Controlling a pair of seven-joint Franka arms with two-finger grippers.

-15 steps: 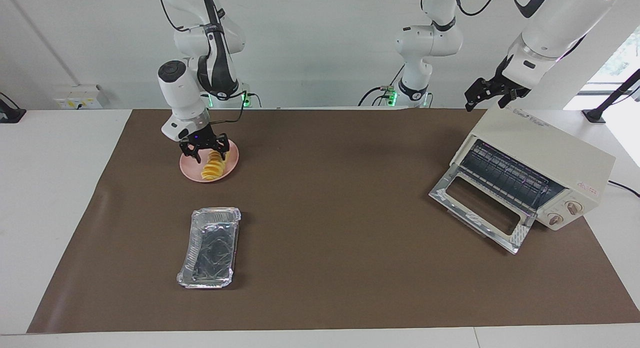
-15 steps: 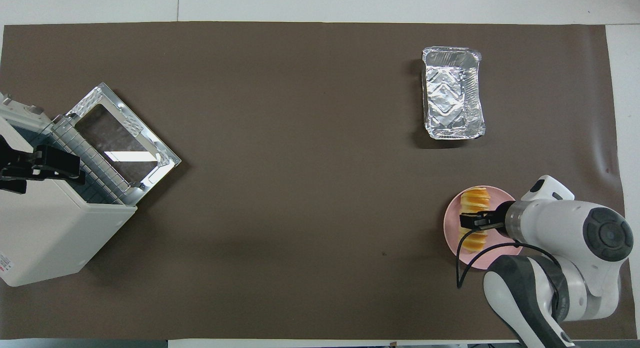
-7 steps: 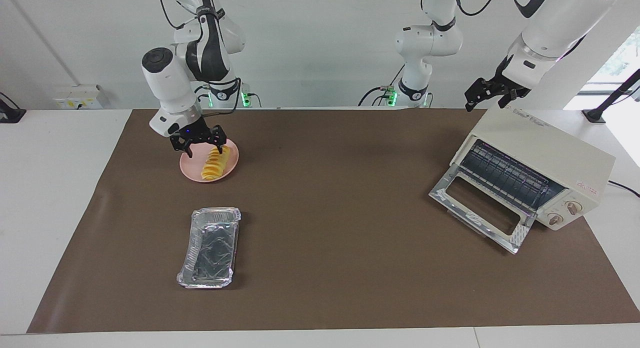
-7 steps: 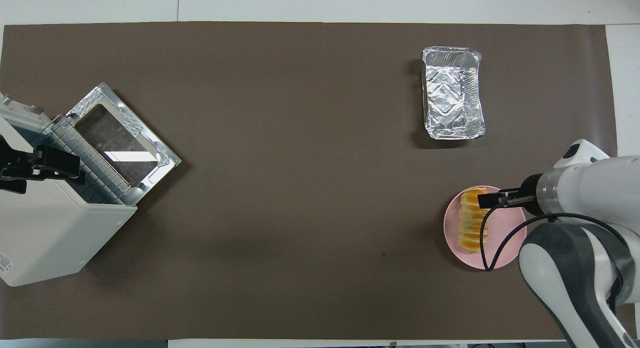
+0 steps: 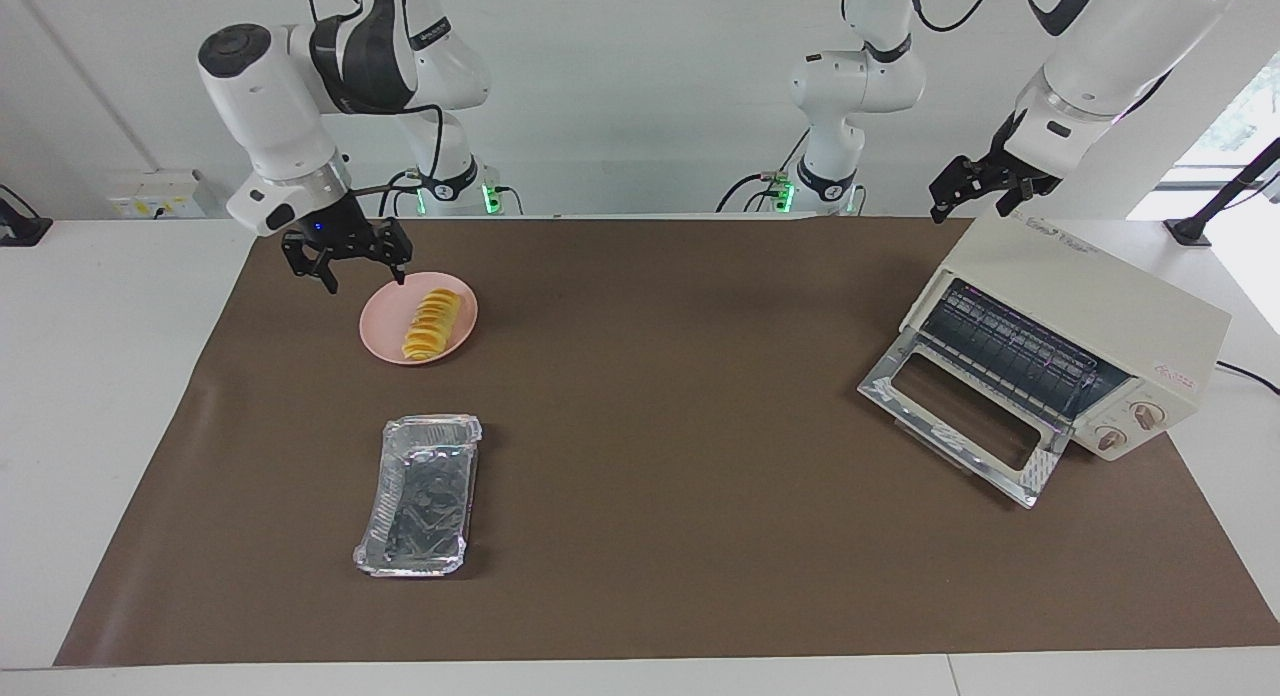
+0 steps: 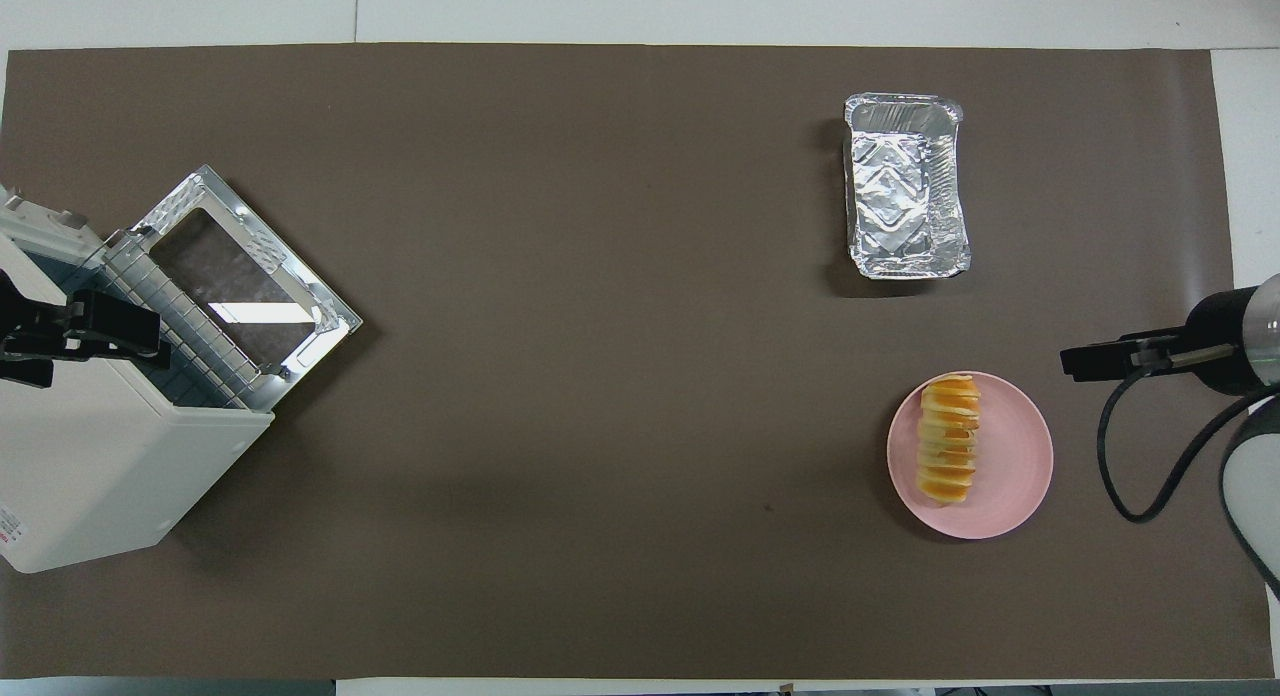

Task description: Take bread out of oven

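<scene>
The bread (image 5: pixel 431 324) (image 6: pixel 949 453), a small ridged yellow-orange loaf, lies on a round pink plate (image 5: pixel 384 326) (image 6: pixel 1012 454) at the right arm's end of the mat. My right gripper (image 5: pixel 348 273) (image 6: pixel 1076 359) hangs open and empty in the air, over the mat just beside the plate. The cream-white oven (image 5: pixel 1100 311) (image 6: pixel 95 466) stands at the left arm's end with its glass door (image 5: pixel 960 426) (image 6: pixel 250 276) dropped open and a bare wire rack (image 5: pixel 1010 351) inside. Above the oven's top, my left gripper (image 5: pixel 972 208) (image 6: pixel 110 328) waits, open and empty.
A crinkled silver foil tray (image 5: pixel 419 494) (image 6: pixel 906 198) lies on the brown mat (image 5: pixel 680 426), farther from the robots than the plate. White table surface borders the mat on every side.
My right gripper has lifted off the bread and swung away toward the right arm's end of the table, leaving the loaf on the plate. The left arm has not moved.
</scene>
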